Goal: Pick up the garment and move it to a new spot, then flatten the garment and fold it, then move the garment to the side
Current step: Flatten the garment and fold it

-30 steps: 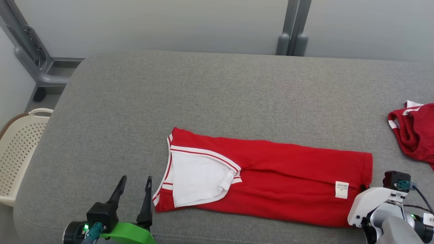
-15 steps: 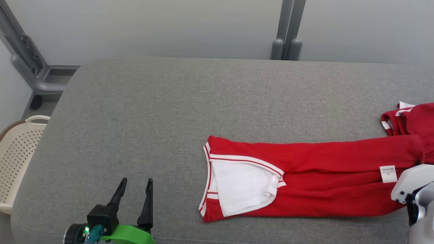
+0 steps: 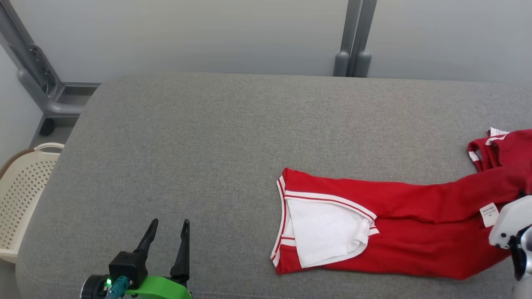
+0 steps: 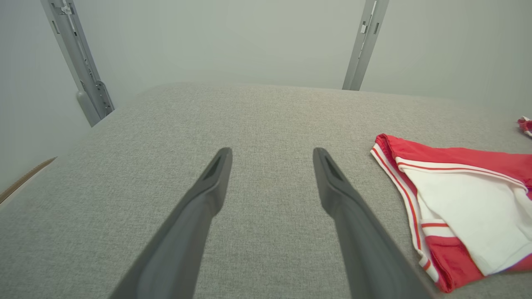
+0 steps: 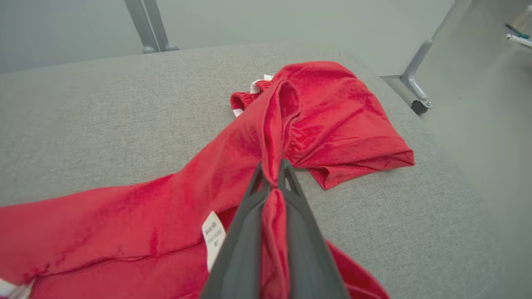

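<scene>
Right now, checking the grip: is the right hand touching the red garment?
Touching: the right wrist view shows the right hand shut on the red garment, cloth pinched between its fingers.

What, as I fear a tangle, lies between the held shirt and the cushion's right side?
A second red garment lies crumpled there, right beside the shirt end pinched in the right end effector.

A cream perforated basket [image 3: 23, 187] stands left of the grey padded surface [image 3: 208, 137], metal posts [image 3: 353, 58] behind it

The garment [image 3: 415, 243] runs off the head view's right edge — its label [image 3: 489, 214] unreadably small.
</scene>
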{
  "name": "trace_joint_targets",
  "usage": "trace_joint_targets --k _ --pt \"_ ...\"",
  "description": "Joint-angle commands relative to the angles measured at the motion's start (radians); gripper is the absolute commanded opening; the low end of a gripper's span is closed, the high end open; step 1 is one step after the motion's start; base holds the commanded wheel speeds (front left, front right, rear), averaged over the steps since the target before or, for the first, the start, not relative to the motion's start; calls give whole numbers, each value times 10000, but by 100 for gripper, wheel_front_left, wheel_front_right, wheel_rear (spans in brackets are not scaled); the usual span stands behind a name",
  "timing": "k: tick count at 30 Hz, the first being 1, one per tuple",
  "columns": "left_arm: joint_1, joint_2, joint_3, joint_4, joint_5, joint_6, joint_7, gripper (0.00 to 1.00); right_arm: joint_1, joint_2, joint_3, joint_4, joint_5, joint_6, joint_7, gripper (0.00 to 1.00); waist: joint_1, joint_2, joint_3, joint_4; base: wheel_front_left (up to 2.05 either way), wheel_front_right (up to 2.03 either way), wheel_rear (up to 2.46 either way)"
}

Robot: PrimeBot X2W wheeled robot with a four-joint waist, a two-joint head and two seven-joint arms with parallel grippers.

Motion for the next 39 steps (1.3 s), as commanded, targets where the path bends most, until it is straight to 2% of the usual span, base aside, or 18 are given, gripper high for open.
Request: trace_joint_targets --k 1,7,14,19,31,39 --pt "46 -3 24 6 82 -44 -29 100 184 -21 396 -151 312 -17 146 0 0 -1 -25 7 0 0 0" --pt "67 -20 -28 59 109 -86 -29 100 611 -22 2700 -508 1681 -17 723 0 0 -1 -89 58 0 0 0" --pt "19 -54 -152 135 142 -138 -29 100 443 -24 4816 57 2896 -18 595 0 0 -1 -125 265 0 0 0" --pt "-16 -60 -244 183 188 -176 -29 100 57 -28 5774 733 3444 -18 282 0 0 -1 -130 478 0 0 0" --pt "-287 -101 -480 364 225 -250 -29 100 -1663 -25 7666 3205 4586 -16 -462 0 0 -1 84 1246 0 0 0" --pt "-437 -130 -434 415 181 -242 -29 100 -2079 -24 8894 4272 5411 -14 -848 0 0 -1 203 1482 0 0 0"
